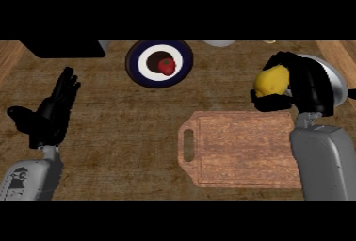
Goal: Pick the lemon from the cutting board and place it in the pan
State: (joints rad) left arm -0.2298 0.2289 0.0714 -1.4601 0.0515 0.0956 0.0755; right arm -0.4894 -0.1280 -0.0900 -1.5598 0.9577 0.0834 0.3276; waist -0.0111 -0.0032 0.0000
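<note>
Lemon in right hand's curled fingers — just beyond cutting board, beside pan

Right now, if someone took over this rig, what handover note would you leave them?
Left hand: open, resting at the view's left, fingers up.
Right hand: curled round the lemon, raised beyond the far right corner of the cutting board.
The board holds nothing now. The grey pan lies at the right edge, partly hidden by that hand.
Done: lemon picked off the board.
Left: carry it over the pan, set it in and let go.
</note>
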